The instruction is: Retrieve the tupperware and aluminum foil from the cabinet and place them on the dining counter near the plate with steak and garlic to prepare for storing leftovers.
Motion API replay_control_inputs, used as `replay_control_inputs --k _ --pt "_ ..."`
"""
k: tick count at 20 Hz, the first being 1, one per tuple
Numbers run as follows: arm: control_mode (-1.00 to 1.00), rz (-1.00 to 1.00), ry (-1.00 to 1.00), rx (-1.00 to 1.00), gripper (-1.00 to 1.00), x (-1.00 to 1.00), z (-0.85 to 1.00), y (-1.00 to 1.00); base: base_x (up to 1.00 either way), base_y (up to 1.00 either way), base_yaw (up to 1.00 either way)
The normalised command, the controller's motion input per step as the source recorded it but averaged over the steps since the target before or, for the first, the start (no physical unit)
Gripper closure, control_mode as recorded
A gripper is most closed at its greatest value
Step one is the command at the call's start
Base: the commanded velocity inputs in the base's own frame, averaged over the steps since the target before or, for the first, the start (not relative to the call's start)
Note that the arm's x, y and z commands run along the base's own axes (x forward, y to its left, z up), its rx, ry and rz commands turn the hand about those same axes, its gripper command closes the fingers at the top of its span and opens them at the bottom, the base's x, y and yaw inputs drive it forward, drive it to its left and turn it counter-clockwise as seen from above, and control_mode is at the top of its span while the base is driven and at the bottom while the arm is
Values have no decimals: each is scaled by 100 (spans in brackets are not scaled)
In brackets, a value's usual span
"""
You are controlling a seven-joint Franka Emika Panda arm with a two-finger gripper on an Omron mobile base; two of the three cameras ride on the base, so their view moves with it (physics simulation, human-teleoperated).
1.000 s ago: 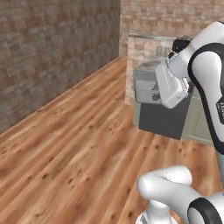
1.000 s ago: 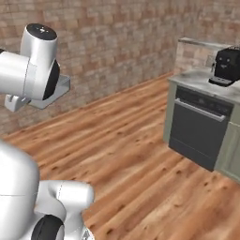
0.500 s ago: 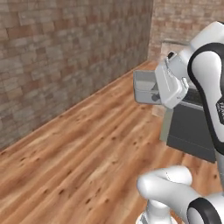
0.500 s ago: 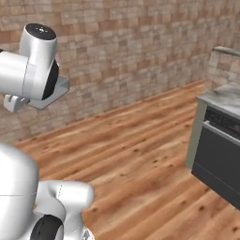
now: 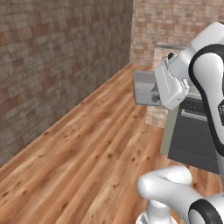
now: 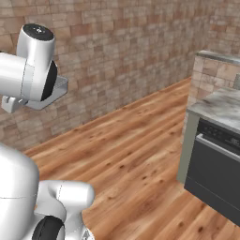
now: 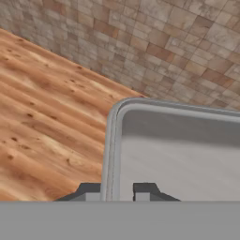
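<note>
Gleaming grey rimmed tupperware [image 7: 187,154]

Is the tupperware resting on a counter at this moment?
No. The tupperware hangs in the air over the wooden floor, its rim pinched in the gripper.

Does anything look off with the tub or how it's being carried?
Nothing stands out. The tub sits level in the gripper, whose fingers pinch one rim wall, one inside and one outside. It looks empty and undamaged, held in the air above the wood floor, nothing spilled.
</note>
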Motion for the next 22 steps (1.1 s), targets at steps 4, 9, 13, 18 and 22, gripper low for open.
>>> replay_control_inputs --k 4,9,13,18,22 --pt "100 0 0 0 100 0 0 0 100 45 -45" --pt "100 0 0 0 100 0 0 0 100 63 -48" --pt "100 0 0 0 100 0 0 0 100 78 -48" --pt "100 0 0 0 100 0 0 0 100 95 -43" --pt "100 0 0 0 100 0 0 0 100 100 -40"
